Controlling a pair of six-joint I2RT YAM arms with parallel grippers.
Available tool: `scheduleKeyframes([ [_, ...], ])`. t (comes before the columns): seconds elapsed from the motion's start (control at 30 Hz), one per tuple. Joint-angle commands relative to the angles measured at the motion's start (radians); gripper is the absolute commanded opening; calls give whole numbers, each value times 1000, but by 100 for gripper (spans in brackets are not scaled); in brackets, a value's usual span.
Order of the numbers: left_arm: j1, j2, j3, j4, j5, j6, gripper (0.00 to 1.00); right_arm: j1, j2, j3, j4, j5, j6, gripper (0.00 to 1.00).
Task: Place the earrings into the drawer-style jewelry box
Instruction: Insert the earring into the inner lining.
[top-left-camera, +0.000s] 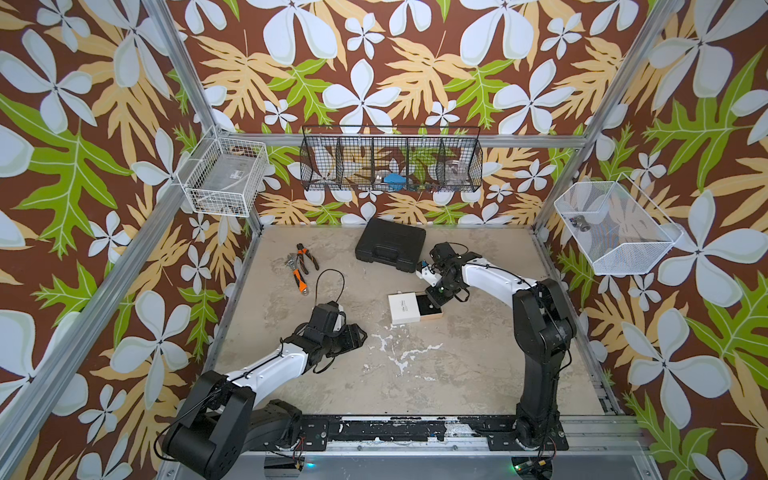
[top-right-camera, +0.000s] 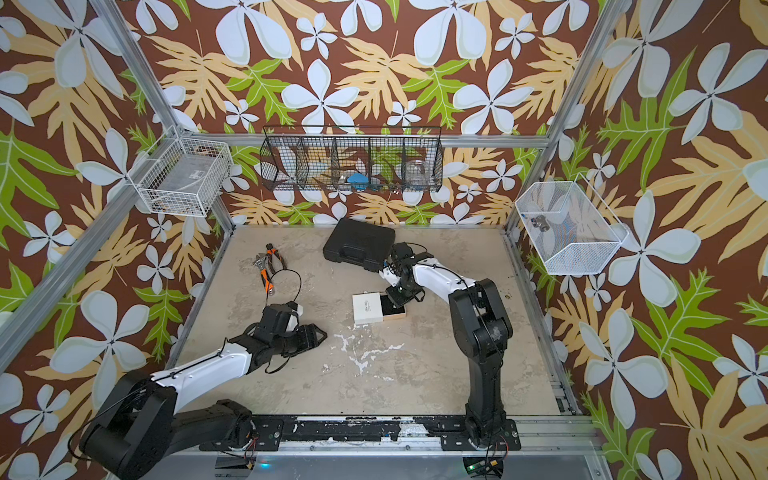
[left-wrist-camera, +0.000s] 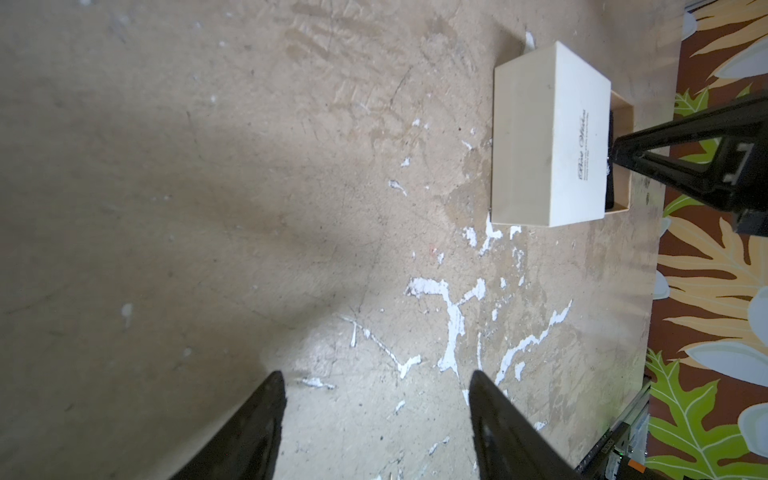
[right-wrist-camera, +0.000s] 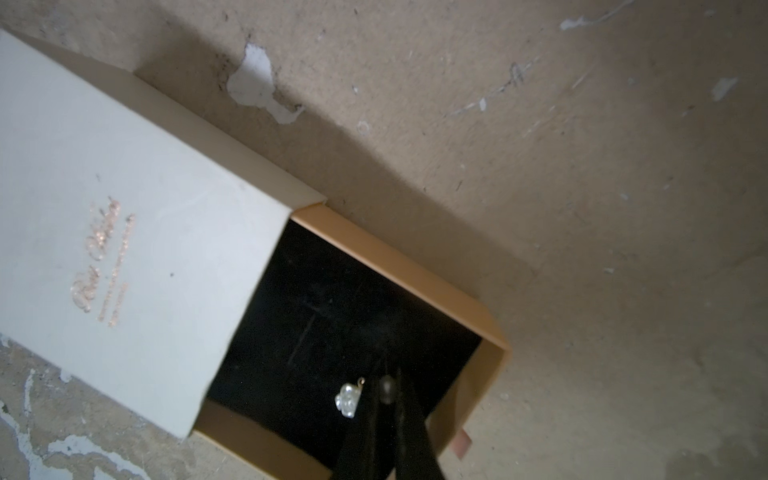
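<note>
Spotted left gripper (left-wrist-camera: 376, 380) nearest, low over the near-left of the table (top-left-camera: 415, 374), jaws spread wide, gripping nothing, only scuffed top with white paint flecks beneath. Found jewelry box further in, mid-table, slightly right of centre: white sleeve (top-left-camera: 402, 308) on the left side, tan tray (right-wrist-camera: 395, 271) slid partway out to the right, black lining exposed. Caught right gripper (right-wrist-camera: 388, 390) tip-down over the open tray, clenched tight; couldn't tell about anything pinched between the tips, nor about contact with the lining. Made out only one of the earrings (right-wrist-camera: 348, 400), a pale silvery speck lying on the black lining inside the tray, just beside those tips and apart from the sleeve edge. Noted closed black plastic case (top-left-camera: 390, 245) at the far side, just beyond the right arm's wrist. Noted orange-handled pliers (top-left-camera: 302, 266) far-left, well apart from the box. Saw black wire basket (top-left-camera: 390, 164) hung on the far wall.
</note>
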Motion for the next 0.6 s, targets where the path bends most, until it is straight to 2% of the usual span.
scheduleKeyframes([
  [0.0,1,2,5,-1,-2,14,71,4,9,14,-27,17,-10,2],
  [0.57,0,4,5,-4,-1,16,70,21,61,57,-67,45,-18,3],
])
